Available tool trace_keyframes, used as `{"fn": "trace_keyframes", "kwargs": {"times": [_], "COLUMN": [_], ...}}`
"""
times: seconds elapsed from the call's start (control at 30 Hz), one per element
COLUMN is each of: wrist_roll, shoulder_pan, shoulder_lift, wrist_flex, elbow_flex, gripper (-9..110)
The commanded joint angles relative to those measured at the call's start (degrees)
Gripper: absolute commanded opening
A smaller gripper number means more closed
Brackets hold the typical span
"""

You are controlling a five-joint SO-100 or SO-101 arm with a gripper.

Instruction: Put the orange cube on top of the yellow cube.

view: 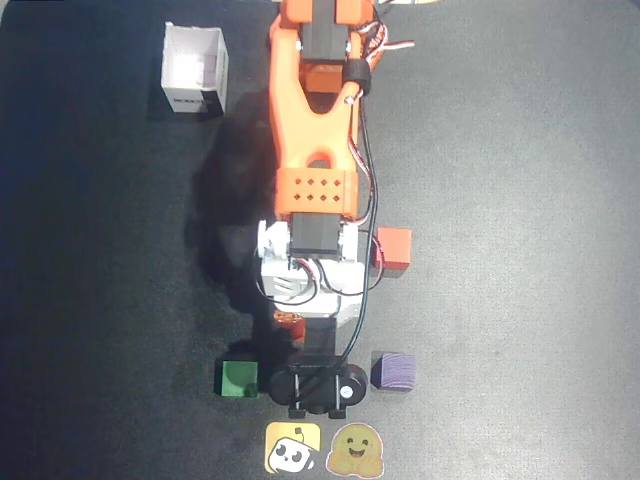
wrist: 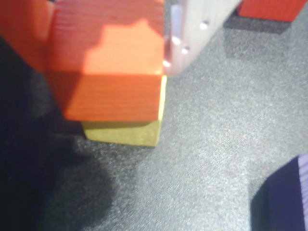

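Pinching the orange cube (wrist: 108,62) between its fingers, the gripper (wrist: 103,33) holds it over the yellow cube (wrist: 126,132), faces apparently touching. Orange overhangs slightly near-left in wrist view, so alignment looks imperfect.

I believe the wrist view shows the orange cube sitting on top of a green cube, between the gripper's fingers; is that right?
Not quite: in the wrist view the orange cube sits on the yellow cube, not a green one. The green cube stands apart on the mat in the overhead view. The rest holds.
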Motion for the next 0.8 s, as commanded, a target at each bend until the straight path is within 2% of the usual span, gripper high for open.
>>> {"fn": "trace_keyframes", "kwargs": {"times": [0.0, 0.13, 0.27, 0.33, 0.77], "wrist_roll": [0.79, 1.05, 1.67, 1.76, 2.72], "shoulder_pan": [-0.26, -0.35, -0.44, -0.44, -0.79], "shoulder_lift": [0.26, 0.35, 0.44, 0.44, 0.62], "wrist_flex": [-0.70, -0.70, -0.62, -0.62, -0.70], "elbow_flex": [-2.55, -2.55, -2.55, -2.55, -2.64], "gripper": [12, 16, 16, 21, 22]}}
